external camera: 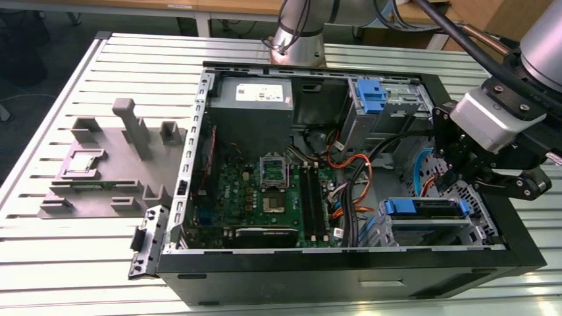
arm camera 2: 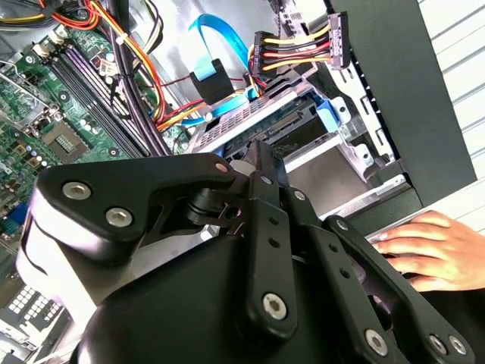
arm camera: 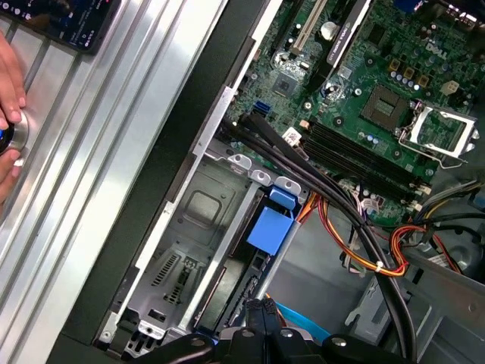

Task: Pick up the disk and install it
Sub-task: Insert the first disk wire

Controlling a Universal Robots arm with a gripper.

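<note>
**Disk seated in the drive cage, tool closed above it**

The disk (external camera: 426,208) lies in the drive cage at the corner of the open computer case (external camera: 351,273) nearest the exterior view's right, its blue carrier showing along the top edge. In the first wrist view its blue tab (arm camera: 269,227) stands out of the cage slot – cables (arm camera: 356,235) run just beside it. The tool (external camera: 461,184) hangs directly over that cage. In both wrist views its fingers come together at the tips (arm camera 2: 261,152) (arm camera: 261,309) with no gap showing and nothing visibly held, close to the disk's (arm camera 2: 235,125) connector end; whether they touch it I cannot tell.

The motherboard (external camera: 272,191) covers part of the case floor. A grey fixture (external camera: 105,171) sits on the slatted bench (external camera: 88,243) towards the exterior view's left. A person's hand (arm camera 2: 424,250) rests beside the case.
</note>
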